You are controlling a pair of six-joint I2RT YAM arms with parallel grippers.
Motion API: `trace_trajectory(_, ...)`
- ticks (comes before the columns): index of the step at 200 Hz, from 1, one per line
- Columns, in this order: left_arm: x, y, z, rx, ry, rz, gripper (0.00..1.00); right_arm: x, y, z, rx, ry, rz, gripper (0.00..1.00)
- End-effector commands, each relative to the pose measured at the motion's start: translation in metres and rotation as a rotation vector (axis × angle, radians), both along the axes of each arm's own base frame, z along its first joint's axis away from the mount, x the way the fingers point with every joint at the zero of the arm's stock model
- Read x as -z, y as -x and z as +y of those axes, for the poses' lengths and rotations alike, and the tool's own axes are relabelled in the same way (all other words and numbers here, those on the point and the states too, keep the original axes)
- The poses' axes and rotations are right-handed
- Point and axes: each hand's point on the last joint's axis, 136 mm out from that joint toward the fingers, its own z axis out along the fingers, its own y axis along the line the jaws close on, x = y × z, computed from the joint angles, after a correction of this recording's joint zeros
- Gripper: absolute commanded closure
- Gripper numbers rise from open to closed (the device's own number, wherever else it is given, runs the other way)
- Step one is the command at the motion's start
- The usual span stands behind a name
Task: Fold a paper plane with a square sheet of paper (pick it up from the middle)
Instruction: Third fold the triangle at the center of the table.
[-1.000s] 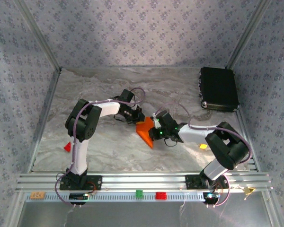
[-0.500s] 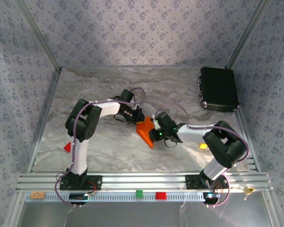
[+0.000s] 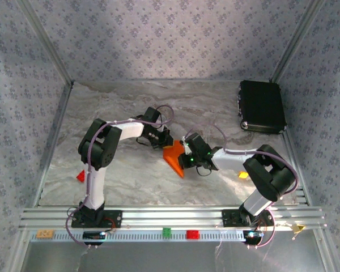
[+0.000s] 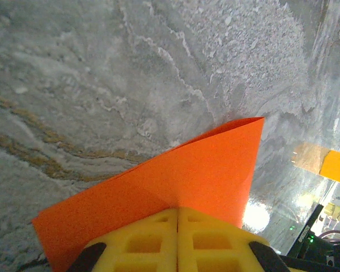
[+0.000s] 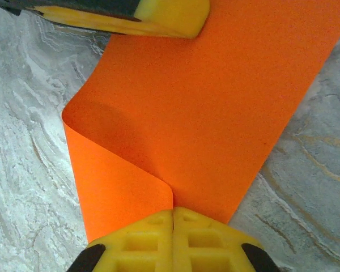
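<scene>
The bright orange sheet of paper is bent over on itself in the middle of the table, held between both arms. My left gripper is shut on one edge of the sheet of paper, its yellow fingers pressed together. My right gripper is shut on the opposite edge, where the sheet of paper curls into a loose fold. The left gripper's yellow fingers show at the top of the right wrist view. In the top view the left gripper and right gripper meet at the paper.
A black box lies at the back right. A small red block sits at the left and a small yellow-orange block by the right arm. Metal rails run along the near edge.
The right gripper has shifted slightly down; the paper and left gripper have hardly moved.
</scene>
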Motion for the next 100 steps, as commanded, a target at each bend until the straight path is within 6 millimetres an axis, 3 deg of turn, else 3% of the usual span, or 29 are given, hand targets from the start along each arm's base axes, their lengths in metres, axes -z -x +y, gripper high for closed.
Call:
trace_trajectory(1, 0.0189, 0.0144, 0.0140, -0.007, -0.081, 0.048, 0.93, -0.0024, 0.0016, -0.0024, -0.005, 0.021, -0.002, 1.00)
trace_trajectory(100, 0.0192, 0.0144, 0.0144, -0.009, -0.081, 0.047, 0.93, 0.0034, -0.0014, -0.0022, 0.006, 0.032, 0.001, 1.00)
